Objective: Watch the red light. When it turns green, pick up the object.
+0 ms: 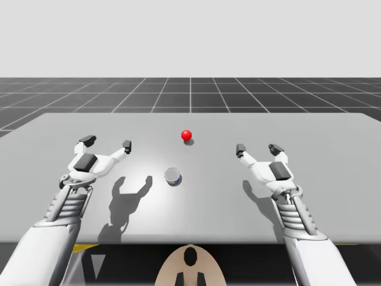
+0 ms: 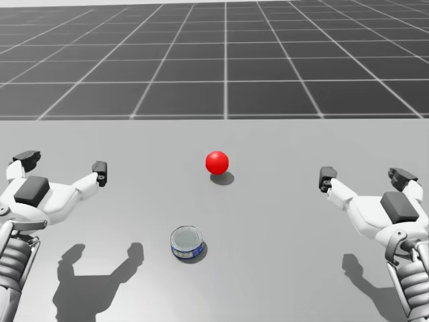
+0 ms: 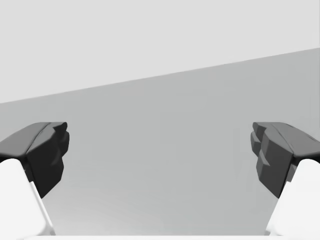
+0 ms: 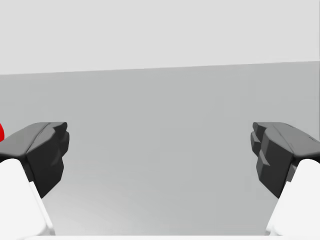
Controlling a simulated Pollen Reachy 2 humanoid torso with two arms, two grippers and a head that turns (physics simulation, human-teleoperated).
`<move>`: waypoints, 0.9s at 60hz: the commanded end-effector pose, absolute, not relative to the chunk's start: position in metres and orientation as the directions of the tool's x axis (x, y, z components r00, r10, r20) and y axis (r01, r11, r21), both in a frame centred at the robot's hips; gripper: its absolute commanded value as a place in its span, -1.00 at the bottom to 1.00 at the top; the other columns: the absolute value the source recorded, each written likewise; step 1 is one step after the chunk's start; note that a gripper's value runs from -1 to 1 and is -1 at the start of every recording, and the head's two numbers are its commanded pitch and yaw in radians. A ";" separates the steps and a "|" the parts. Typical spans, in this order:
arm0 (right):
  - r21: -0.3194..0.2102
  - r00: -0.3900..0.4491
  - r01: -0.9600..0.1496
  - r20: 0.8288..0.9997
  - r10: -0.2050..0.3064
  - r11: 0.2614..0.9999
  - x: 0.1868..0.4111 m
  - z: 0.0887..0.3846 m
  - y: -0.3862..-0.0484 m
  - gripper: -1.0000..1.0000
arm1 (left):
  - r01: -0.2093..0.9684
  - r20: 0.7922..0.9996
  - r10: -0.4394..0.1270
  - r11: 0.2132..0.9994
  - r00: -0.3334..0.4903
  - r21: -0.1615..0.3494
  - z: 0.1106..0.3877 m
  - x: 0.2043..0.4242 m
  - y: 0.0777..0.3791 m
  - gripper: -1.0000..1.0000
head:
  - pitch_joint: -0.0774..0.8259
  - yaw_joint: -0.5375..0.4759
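High view shows you the light [image 1: 186, 135] glowing red, so wait. The short blue can [image 1: 172, 176] stands upright mid-table [image 1: 309, 196], between the light and the near edge. Your left gripper [image 1: 107, 142] and right gripper [image 1: 258, 148] hover wide open and empty, well apart from it. Watch the light, then descend straight over the can.

I note bare table [image 1: 208, 208] flanking the short can [image 1: 172, 176] left and right; red ball [image 1: 187, 135] stands beyond it, apart, not crowding the far side.
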State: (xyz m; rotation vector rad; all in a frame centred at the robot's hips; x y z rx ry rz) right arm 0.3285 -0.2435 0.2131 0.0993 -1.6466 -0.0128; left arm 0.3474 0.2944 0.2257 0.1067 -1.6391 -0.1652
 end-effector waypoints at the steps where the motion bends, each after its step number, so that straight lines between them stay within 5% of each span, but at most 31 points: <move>1: 0.071 -0.072 -0.058 0.995 -0.075 0.996 0.328 0.211 -0.241 -1.00 | 0.032 0.982 -0.171 0.984 -0.078 0.174 0.226 0.348 0.295 -1.00 | 0.13 0.13; 27: 0.073 -0.075 -0.060 0.994 -0.077 0.996 0.328 0.212 -0.241 -1.00 | 0.030 0.981 -0.177 0.983 -0.085 0.180 0.225 0.347 0.294 -1.00 | 0.16 0.13; 54: 0.074 -0.076 -0.061 0.994 -0.079 0.995 0.328 0.213 -0.241 -1.00 | 0.031 0.980 -0.181 0.983 -0.083 0.184 0.225 0.347 0.293 -1.00 | 0.60 0.30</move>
